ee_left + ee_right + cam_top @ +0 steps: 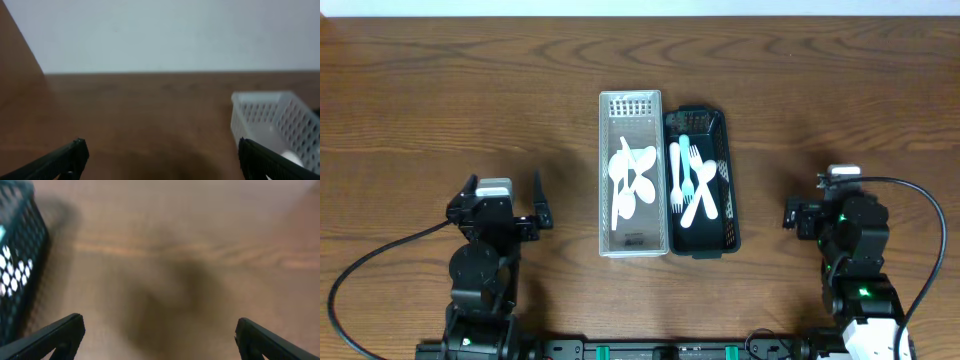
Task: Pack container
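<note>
A white slotted basket (629, 105) stands at the table's middle with white spoons (631, 175) in it. A dark basket (720, 125) touches its right side and holds white forks (701, 195) and one teal fork (684, 160). My left gripper (506, 190) is open and empty, left of the white basket, whose corner shows in the left wrist view (265, 112). My right gripper (820, 195) is open and empty, right of the dark basket, whose edge shows in the right wrist view (17, 260).
The wooden table (440, 90) surrounds the two baskets. A pale wall (165, 35) shows beyond the table's far edge in the left wrist view. Cables run from both arm bases at the front edge.
</note>
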`<control>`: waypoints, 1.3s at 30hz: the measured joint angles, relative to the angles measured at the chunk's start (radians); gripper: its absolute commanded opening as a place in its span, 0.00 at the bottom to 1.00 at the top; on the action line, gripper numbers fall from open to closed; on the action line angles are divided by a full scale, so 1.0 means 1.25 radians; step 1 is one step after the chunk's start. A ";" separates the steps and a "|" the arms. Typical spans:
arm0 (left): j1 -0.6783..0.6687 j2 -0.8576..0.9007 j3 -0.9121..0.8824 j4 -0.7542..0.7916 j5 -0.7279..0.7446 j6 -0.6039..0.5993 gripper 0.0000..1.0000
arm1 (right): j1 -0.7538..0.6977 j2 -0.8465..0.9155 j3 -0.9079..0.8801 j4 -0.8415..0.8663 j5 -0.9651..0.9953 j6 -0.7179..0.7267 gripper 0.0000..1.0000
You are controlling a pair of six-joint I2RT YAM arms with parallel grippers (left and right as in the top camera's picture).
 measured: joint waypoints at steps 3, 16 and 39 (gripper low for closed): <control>0.000 0.000 0.000 -0.073 -0.002 0.000 0.98 | 0.000 0.005 -0.001 -0.059 0.000 0.000 0.99; 0.000 0.000 -0.001 -0.412 -0.002 0.000 0.98 | 0.011 -0.124 -0.005 -0.304 -0.001 0.000 0.99; 0.000 0.000 -0.001 -0.534 -0.002 0.000 0.98 | 0.072 -0.584 -0.197 0.148 -0.026 -0.055 0.99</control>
